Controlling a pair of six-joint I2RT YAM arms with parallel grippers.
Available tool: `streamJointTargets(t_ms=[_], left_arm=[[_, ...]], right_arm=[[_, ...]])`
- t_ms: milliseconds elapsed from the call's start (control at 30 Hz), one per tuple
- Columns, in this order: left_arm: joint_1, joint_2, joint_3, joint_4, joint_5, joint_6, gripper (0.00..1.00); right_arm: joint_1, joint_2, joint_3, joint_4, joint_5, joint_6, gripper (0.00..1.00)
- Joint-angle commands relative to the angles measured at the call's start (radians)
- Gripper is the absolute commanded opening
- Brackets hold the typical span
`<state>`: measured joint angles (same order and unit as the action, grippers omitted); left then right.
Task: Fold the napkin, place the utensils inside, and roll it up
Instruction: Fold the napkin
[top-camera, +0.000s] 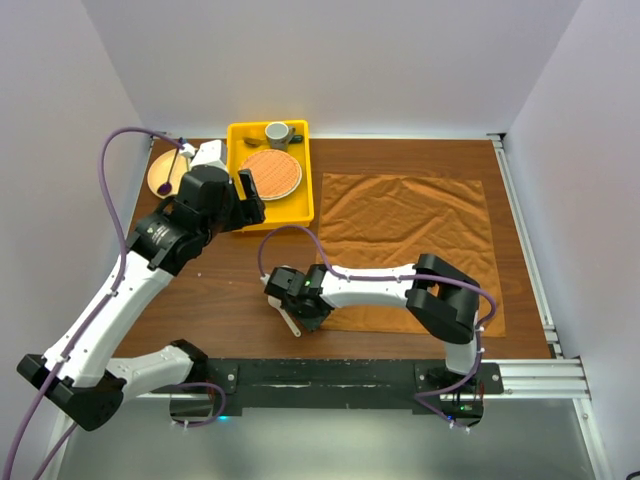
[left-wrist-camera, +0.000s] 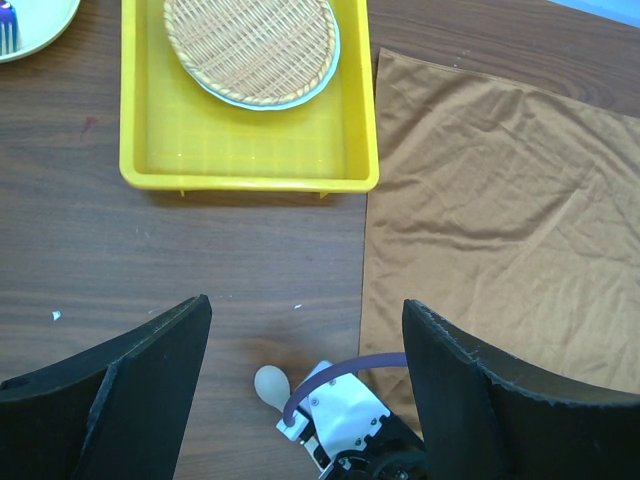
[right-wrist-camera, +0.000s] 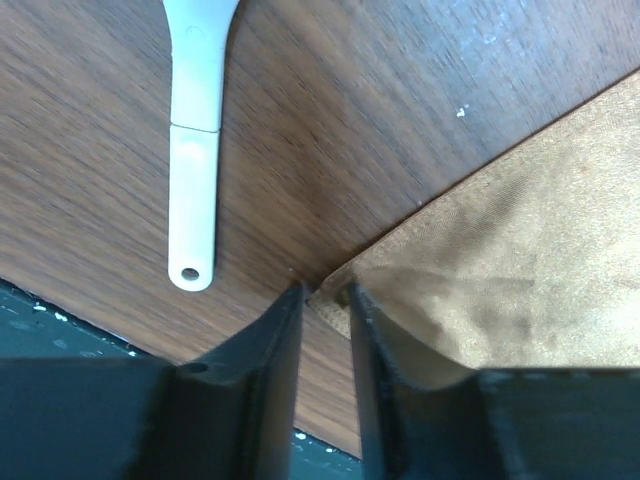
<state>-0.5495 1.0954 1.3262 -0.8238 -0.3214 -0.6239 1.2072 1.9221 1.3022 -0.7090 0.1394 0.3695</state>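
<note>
Wood table (top-camera: 220, 290), white walls (top-camera: 330, 60). Napkin (top-camera: 420, 230) flat, creased. Left gripper (left-wrist-camera: 305, 303) apart; right gripper (right-wrist-camera: 325, 292) narrow astride its near-left corner, clamping unclear.

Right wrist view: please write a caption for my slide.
Right tool straddling the napkin corner, cream spoon lying alongside on the table.

There is one napkin (top-camera: 410, 250), one cream spoon (right-wrist-camera: 193, 150), one yellow tray (top-camera: 307, 185), one woven mat (top-camera: 272, 173), one cup (top-camera: 278, 133), one plate (top-camera: 160, 180) at upper left, and two robot arms (top-camera: 110, 300).
</note>
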Motion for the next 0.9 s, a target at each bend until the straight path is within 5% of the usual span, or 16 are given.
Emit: streamJointTargets(t_ms=[0, 133, 333, 500, 667, 867], left_arm=[[0.011, 0.001, 0.011, 0.040, 0.004, 0.032, 0.83], [0.011, 0.008, -0.001, 0.048, 0.019, 0.036, 0.83], [0.010, 0.023, -0.030, 0.078, 0.047, 0.069, 0.82], [0.011, 0.029, -0.058, 0.098, 0.053, 0.138, 0.82], [0.011, 0.029, -0.077, 0.123, 0.082, 0.188, 0.83], [0.011, 0.017, -0.162, 0.141, 0.114, 0.194, 0.83]], right_arm=[[0.003, 0.011, 0.000, 0.019, 0.063, -0.009, 0.18], [0.003, -0.026, 0.043, -0.042, 0.104, -0.004, 0.01], [-0.079, -0.155, 0.065, -0.124, 0.192, 0.069, 0.00], [-0.400, -0.251, 0.029, -0.121, 0.233, 0.056, 0.00], [-0.731, -0.178, 0.132, -0.096, 0.308, -0.053, 0.00], [-0.952, -0.060, 0.316, -0.038, 0.312, -0.122, 0.00]])
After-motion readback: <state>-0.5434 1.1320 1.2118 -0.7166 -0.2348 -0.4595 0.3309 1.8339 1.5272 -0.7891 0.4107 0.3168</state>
